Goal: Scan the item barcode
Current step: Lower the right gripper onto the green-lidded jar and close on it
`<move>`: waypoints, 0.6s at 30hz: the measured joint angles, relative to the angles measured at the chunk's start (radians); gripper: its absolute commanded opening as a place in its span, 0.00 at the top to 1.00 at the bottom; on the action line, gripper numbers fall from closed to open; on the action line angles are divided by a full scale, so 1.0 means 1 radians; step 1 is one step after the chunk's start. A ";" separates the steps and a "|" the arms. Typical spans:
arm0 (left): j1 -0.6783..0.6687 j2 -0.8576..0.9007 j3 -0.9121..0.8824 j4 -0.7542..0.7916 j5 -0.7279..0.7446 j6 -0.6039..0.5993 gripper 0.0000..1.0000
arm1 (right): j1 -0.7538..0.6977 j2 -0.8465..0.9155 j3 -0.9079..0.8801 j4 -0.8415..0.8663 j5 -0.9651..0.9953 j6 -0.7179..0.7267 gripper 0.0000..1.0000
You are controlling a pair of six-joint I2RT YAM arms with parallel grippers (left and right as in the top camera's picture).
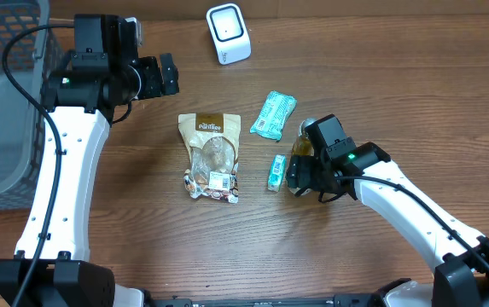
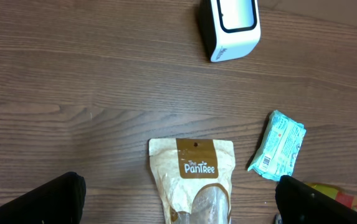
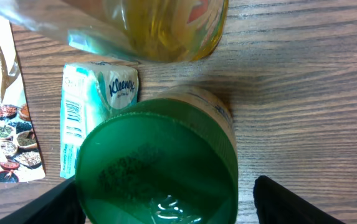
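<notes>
- The right gripper (image 1: 305,177) straddles the green-lidded jar (image 3: 156,168). Its fingers are unclenched, and a gap shows on one side.
- Centre on the lid before squeezing, and stay clear of the Kleenex pack (image 3: 97,106) and the yellow bottle (image 3: 166,28) just beside the jar.
- The left gripper (image 1: 165,75) hangs released and empty near the table's far-left corner.
- The jar stands upright, right of the table's centre. It has a translucent green lid and a tan label, and no barcode shows.

The pouch (image 2: 192,183) reads "The PanTree"; the small tissue pack (image 3: 94,106) reads "Kleenex".
</notes>
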 measured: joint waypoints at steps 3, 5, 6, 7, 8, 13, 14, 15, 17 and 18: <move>0.000 0.000 0.000 0.000 0.000 0.000 0.00 | 0.000 0.000 0.000 -0.004 -0.001 0.000 0.19; 0.000 0.000 0.000 0.000 0.000 0.000 0.00 | 0.000 0.000 0.000 -0.010 -0.004 0.000 0.20; 0.000 0.000 0.000 0.000 0.000 0.000 0.01 | 0.000 0.000 0.000 -0.013 -0.005 -0.002 0.20; 0.000 0.000 0.000 0.000 0.000 0.000 0.00 | 0.000 0.000 0.000 -0.016 -0.006 -0.005 0.21; 0.000 0.000 0.000 0.000 0.000 0.000 0.01 | 0.000 0.000 0.000 -0.019 -0.007 -0.008 0.21; 0.000 0.000 0.000 0.000 0.000 0.000 0.00 | 0.000 0.000 0.000 -0.009 0.022 -0.040 0.16; 0.000 0.000 0.000 0.000 0.000 0.000 0.00 | 0.000 0.000 0.000 0.000 0.037 -0.051 0.16; 0.000 0.000 0.000 0.000 0.000 0.000 0.00 | 0.000 0.000 0.000 0.009 0.045 -0.067 0.16; 0.000 0.000 0.000 0.000 0.000 0.000 0.00 | 0.000 0.000 0.000 0.020 0.063 -0.103 0.17; 0.000 0.000 0.000 0.000 0.000 0.000 0.01 | 0.000 0.000 0.000 0.021 0.066 -0.118 0.18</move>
